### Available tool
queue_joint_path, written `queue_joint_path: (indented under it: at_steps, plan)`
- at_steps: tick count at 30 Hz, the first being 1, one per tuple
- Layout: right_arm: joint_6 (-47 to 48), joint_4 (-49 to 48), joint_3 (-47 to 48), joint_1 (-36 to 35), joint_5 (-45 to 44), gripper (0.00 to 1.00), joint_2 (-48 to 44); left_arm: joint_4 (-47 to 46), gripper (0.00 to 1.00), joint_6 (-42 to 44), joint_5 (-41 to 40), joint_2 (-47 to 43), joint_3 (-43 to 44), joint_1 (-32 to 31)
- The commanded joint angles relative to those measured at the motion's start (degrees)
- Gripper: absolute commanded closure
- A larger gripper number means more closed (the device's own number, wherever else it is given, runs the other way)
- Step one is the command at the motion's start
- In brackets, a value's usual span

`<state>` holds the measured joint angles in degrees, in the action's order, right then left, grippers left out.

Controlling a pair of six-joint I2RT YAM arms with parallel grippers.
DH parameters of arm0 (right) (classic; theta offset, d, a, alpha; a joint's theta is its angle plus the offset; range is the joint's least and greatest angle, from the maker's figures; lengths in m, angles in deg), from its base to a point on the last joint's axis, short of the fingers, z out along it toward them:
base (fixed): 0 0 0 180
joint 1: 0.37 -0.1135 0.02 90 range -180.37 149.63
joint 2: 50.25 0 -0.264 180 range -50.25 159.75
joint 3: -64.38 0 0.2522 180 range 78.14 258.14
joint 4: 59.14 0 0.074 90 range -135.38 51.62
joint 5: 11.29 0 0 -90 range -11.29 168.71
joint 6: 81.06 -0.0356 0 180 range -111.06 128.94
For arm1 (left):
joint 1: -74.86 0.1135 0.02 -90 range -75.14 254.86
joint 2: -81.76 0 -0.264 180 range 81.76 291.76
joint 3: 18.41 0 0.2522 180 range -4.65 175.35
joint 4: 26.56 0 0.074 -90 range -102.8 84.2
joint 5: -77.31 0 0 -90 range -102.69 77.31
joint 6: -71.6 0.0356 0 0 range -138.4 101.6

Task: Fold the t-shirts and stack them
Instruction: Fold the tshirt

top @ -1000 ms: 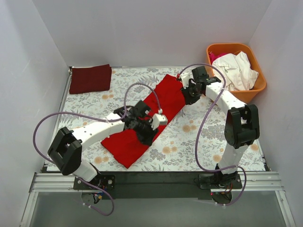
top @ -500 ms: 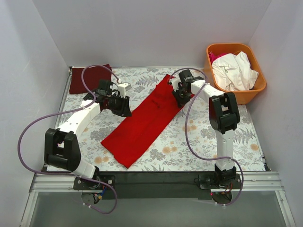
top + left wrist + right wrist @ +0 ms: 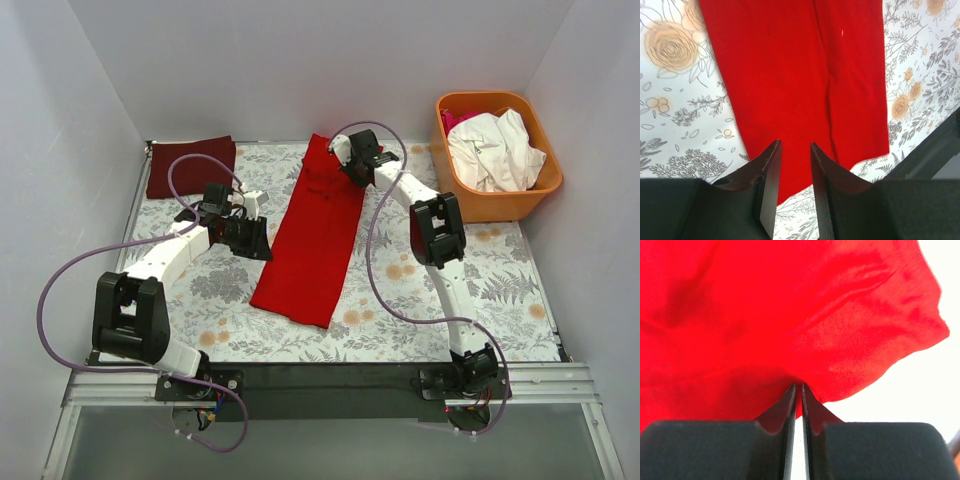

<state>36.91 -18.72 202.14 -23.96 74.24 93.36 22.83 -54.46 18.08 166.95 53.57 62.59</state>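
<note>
A bright red t-shirt (image 3: 312,232), folded into a long strip, lies from the back middle of the table down towards the front. My right gripper (image 3: 352,163) is shut on its far end, which is down at the table; red cloth (image 3: 790,335) fills the right wrist view, pinched between the fingertips. My left gripper (image 3: 260,238) is open and empty just left of the strip's near half; the shirt (image 3: 805,85) shows beyond its fingers (image 3: 771,165). A dark red folded t-shirt (image 3: 190,166) lies at the back left corner.
An orange basket (image 3: 540,185) with white and pink clothes (image 3: 495,148) stands at the back right. The table has a floral cover (image 3: 450,290). White walls close in the back and both sides.
The right gripper has pulled the shirt's far end to the back and left, so the strip has swung from a diagonal to nearly straight. The left gripper has moved left, away from the strip.
</note>
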Motion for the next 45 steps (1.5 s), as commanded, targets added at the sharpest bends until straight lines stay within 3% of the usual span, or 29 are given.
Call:
queue_joint_path:
  at_steps: [1,4,10,14,23,30,33,36,38,39,41,45]
  plan:
    - [6.8,-8.7,2.9,-3.3,-5.8,0.86,5.4,-0.7,0.71,-1.1,2.0,-2.4,-1.3,-0.6]
    - [9.2,-15.5,-0.8,-3.5,-7.0,0.86,3.2,-2.3,0.71,-0.7,0.5,-2.4,-2.9,-2.1]
    - [11.3,-16.8,-6.5,-3.3,-7.0,0.83,-5.9,-4.2,0.72,-1.2,-4.0,1.6,-4.9,-8.5]
    - [10.6,-16.3,-10.6,-3.3,-4.6,0.73,-12.7,-6.2,0.74,-4.4,-6.6,3.9,-7.4,-12.6]
    - [0.8,0.7,-14.9,-3.6,3.9,0.72,-24.0,-2.9,0.8,-4.3,-6.8,11.8,-5.1,-20.2]
    - [-6.7,8.8,-23.1,0.4,16.6,0.72,-31.6,-1.8,0.82,-3.2,-3.2,17.8,-1.0,-37.4]
    - [-5.5,10.3,-29.0,2.1,19.9,0.73,-35.5,-2.1,0.82,-3.5,-1.1,19.0,2.2,-39.9]
    - [-2.7,12.1,-35.0,2.8,23.0,0.73,-41.5,-2.9,0.8,-2.0,-1.8,13.7,2.1,-38.5]
    - [0.7,14.0,-36.7,4.0,25.5,0.73,-43.8,-4.8,0.71,0.7,-1.1,7.9,0.2,-37.8]
    - [2.2,16.0,-37.6,5.3,28.9,0.73,-46.3,-6.4,0.66,2.2,-0.4,0.8,-1.8,-37.7]
    - [7.3,18.1,-39.2,6.4,33.2,0.72,-49.4,-8.3,0.5,5.4,0.7,-5.9,-4.6,-37.7]
    - [22.7,19.8,-52.0,4.1,37.3,0.68,-62.9,-9.4,0.39,12.8,0.7,-15.7,-10.8,-38.9]
